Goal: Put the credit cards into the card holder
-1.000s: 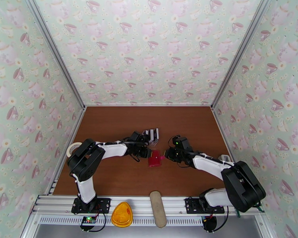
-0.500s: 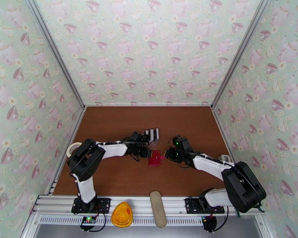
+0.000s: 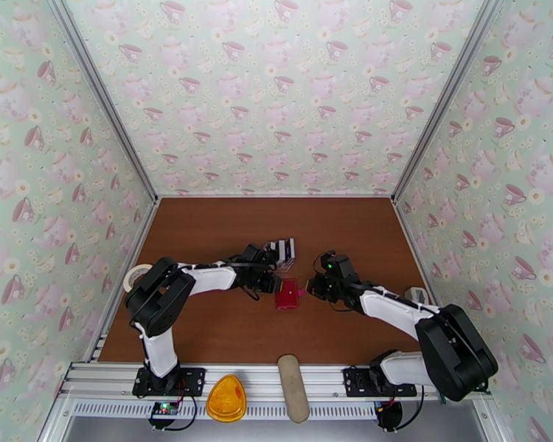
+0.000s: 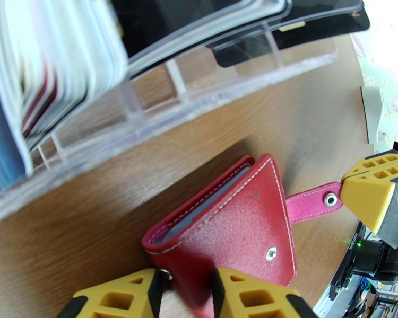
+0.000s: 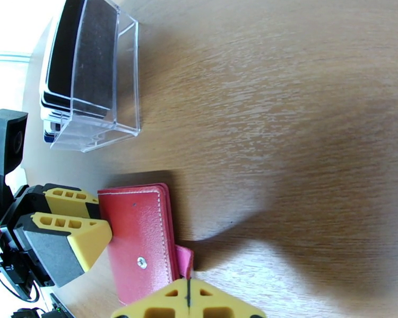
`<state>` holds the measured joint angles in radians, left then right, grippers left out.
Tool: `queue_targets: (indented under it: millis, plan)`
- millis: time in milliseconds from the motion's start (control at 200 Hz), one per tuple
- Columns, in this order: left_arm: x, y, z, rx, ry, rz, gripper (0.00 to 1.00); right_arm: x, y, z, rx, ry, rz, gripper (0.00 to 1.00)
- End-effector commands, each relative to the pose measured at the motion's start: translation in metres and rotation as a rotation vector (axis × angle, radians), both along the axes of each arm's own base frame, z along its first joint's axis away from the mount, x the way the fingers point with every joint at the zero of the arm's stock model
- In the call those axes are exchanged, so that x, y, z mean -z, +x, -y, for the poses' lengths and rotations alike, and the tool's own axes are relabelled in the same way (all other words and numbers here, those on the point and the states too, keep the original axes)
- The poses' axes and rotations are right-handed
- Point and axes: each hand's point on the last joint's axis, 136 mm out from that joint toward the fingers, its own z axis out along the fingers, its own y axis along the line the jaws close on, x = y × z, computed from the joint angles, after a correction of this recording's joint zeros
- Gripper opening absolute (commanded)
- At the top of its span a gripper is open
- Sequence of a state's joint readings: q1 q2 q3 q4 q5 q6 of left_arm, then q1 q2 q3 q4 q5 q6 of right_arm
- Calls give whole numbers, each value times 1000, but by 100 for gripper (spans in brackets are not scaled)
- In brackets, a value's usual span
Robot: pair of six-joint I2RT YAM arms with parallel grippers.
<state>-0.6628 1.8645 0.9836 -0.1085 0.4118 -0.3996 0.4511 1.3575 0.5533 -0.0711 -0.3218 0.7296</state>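
Note:
The red card holder lies folded on the brown table between my two grippers. My left gripper is shut on its left edge, one yellow finger on each side of the red leather. Its pink snap tab sticks out to the right into my right gripper, whose fingers are pressed together on the tab. The credit cards, dark and white, stand upright in a clear plastic rack just behind the holder.
A tape roll lies by the left wall. A small white piece sits near the right wall. An orange object and a beige one rest on the front rail. Open brown table lies behind the rack.
My right gripper's fingers have closed the last bit onto the snap tab. My right arm has shifted slightly to the right; neither my left arm nor the card holder has visibly moved.

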Motion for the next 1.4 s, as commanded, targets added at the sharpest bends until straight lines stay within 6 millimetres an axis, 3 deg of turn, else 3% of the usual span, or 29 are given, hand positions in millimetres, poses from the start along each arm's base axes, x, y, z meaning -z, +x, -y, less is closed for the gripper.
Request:
queue_targets:
  millis: [0,240,591,756,907,1117,1392]
  plan:
    - [35,-20,-12,11,86,-98,34,-8,1,-6,-14,37,5,0]
    - [25,-22,-8,18,46,-91,36,-20,0,-22,-64,-11,31,0]
    - [16,-28,-6,31,11,-102,37,-18,4,-35,-78,-134,22,0]
    - [18,-30,-5,39,14,-116,34,-12,1,-41,-104,-173,8,0]
    - [23,-31,-5,37,27,-136,20,-7,-3,-52,-141,-192,3,0]
    - [25,-31,-6,31,33,-140,19,-1,-6,-61,-169,-210,-9,0]
    - [27,-32,-6,29,34,-147,22,-1,-12,-56,-186,-232,-16,0]
